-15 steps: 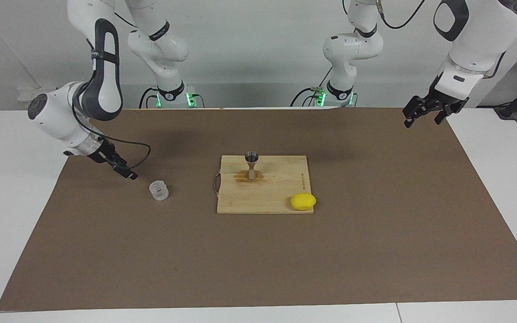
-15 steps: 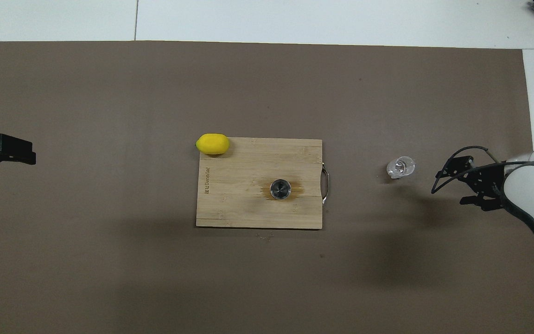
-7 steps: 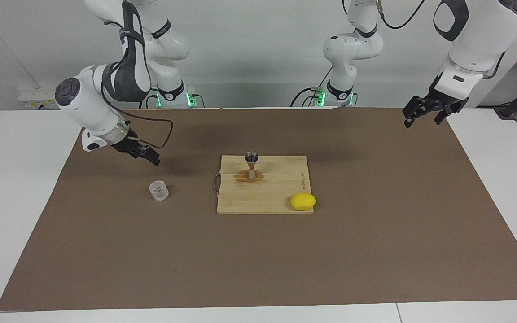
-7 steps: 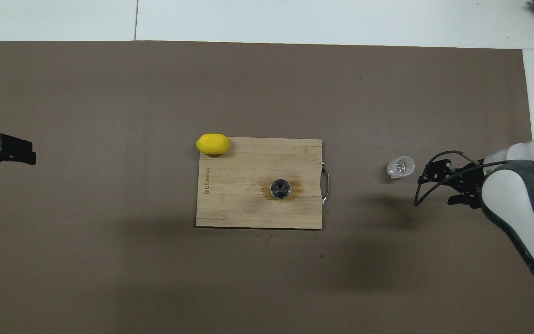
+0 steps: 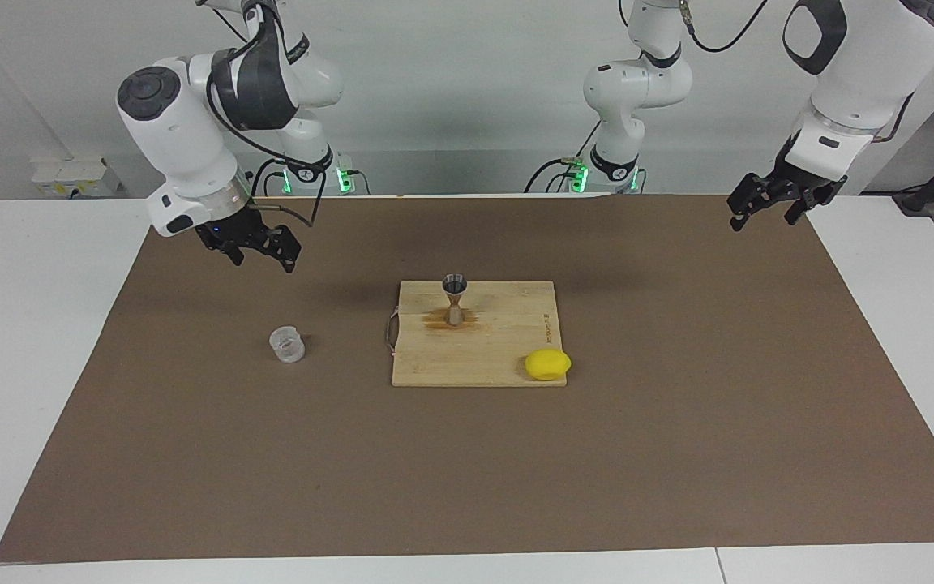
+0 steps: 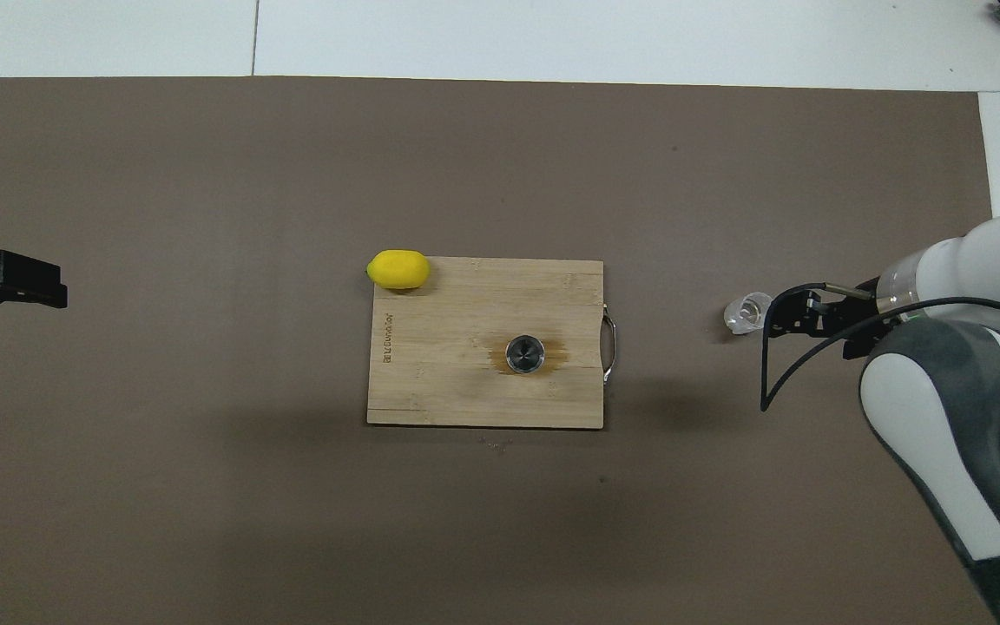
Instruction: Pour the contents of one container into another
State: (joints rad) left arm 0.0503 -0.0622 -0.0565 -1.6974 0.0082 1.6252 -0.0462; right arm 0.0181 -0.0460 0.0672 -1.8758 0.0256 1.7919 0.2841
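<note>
Right now the right claw point(image 5: 256, 246) hangs wide open over the mat, up above the glass cup point(image 5: 287, 344) and holding nothing. The cup sits beside the cutting board point(image 5: 507, 357), where the jigger point(image 5: 455, 298) stands (its waist is thin). A hard bump could tip it over. The left claw point(image 5: 769, 204) waits, open too.

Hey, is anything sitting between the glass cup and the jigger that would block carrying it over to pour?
Nothing visible does. The glass cup stands on bare mat toward the right arm's end, and the jigger stands upright on the cutting board. The lemon lies at the board's corner, off that path. The right gripper hangs open, empty.
</note>
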